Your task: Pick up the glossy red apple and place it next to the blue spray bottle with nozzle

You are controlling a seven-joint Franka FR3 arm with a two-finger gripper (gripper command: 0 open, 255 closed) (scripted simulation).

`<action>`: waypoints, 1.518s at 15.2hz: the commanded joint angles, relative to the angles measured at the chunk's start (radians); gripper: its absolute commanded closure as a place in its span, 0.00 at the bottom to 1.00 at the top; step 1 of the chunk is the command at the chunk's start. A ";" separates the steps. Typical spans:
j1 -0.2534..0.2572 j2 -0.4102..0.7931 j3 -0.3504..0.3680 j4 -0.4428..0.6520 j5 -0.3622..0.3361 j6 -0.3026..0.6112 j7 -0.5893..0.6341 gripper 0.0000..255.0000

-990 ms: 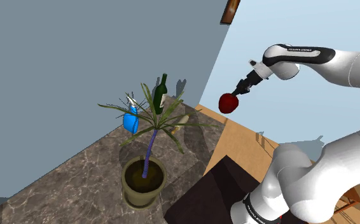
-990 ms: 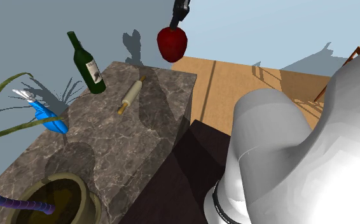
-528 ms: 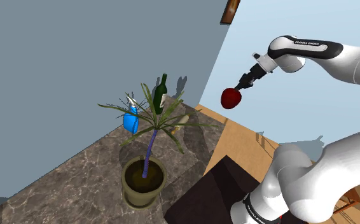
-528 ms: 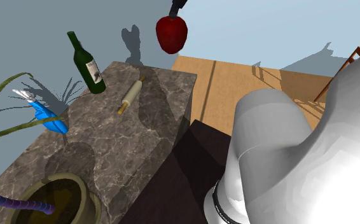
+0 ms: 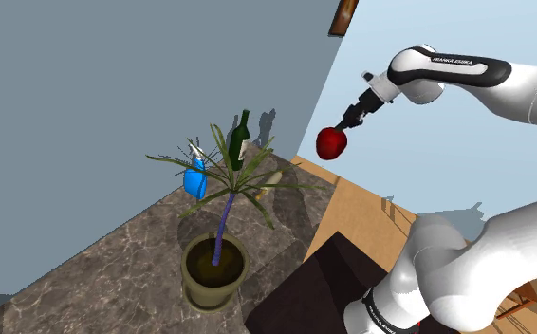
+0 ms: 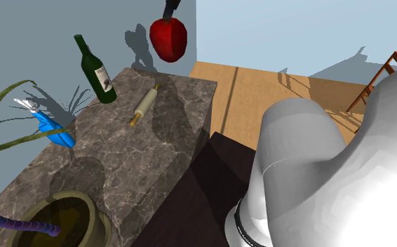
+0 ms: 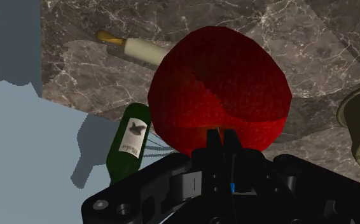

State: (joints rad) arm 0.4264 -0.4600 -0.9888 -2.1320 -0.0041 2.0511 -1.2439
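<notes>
One round red apple (image 5: pixel 331 143) in the hand (image 5: pixel 345 125), above veined marble counter (image 6: pixel 163 137).

You see a dark, veined marble counter (image 6: pixel 169 151) running from the lower left of the second exterior view toward its upper middle. At the upper left of that view a dark green wine bottle with a pale label (image 6: pixel 97 72) stands on it. Just right of the bottle lies a cream rolling pin with tan handles (image 6: pixel 144 104). An olive round plant pot (image 6: pixel 95 219) sits in the lower left corner. In the shoulder view its purple stem (image 5: pixel 224 223) carries thin green leaves.
</notes>
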 commanded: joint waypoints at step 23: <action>0.205 0.243 0.345 0.012 0.143 0.236 0.449 1.00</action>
State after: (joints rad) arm 0.6168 -0.2426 -0.6551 -2.1409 0.1266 2.2825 -0.8141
